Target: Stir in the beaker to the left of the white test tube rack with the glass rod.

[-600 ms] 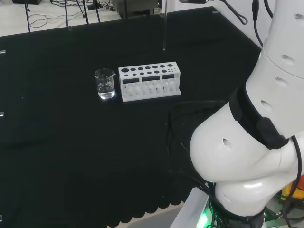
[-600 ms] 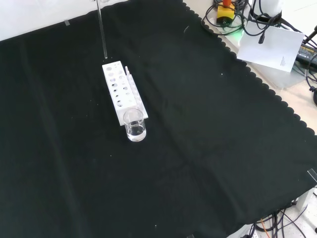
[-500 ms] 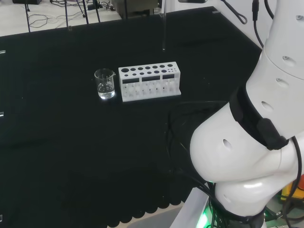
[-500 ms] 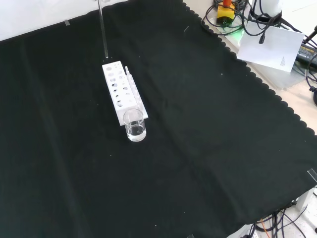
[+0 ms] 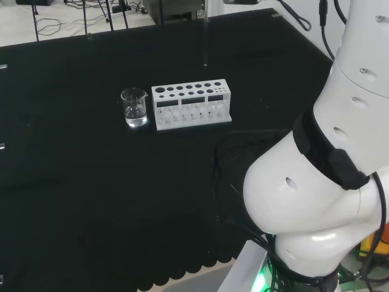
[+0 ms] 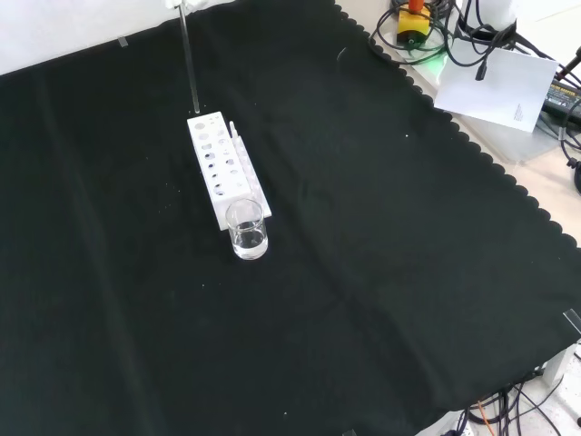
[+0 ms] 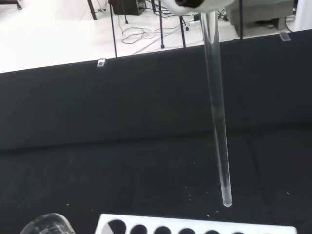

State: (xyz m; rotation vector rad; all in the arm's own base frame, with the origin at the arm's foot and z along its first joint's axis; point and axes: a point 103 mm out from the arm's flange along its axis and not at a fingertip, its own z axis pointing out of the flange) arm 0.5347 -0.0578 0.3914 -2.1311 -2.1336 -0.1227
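The glass rod (image 7: pixel 217 112) hangs nearly upright in the air, its lower tip above the black cloth and clear of everything below it. In the front view the rod (image 6: pixel 190 54) comes down from the top edge and its tip sits just above the far end of the white test tube rack (image 6: pixel 221 173); in the head view the rod (image 5: pixel 206 36) hangs behind the rack (image 5: pixel 191 103), toward its right half, with a gap between tip and rack.

At the rod's upper end the wrist view shows a blurred white part of the robot hand (image 7: pixel 195 5) touching the rod; whether its fingers are closed round the rod I cannot tell.

The beaker (image 5: pixel 134 107) stands on the surface just beside the rack's left end in the head view, upright, with a little clear liquid in the bottom. In the front view the beaker (image 6: pixel 247 229) stands at the rack's near end, touching or almost touching it. The rod is well apart from the beaker, at the rack's other end.

The arm's big white links (image 5: pixel 322 164) stand at the right of the head view.
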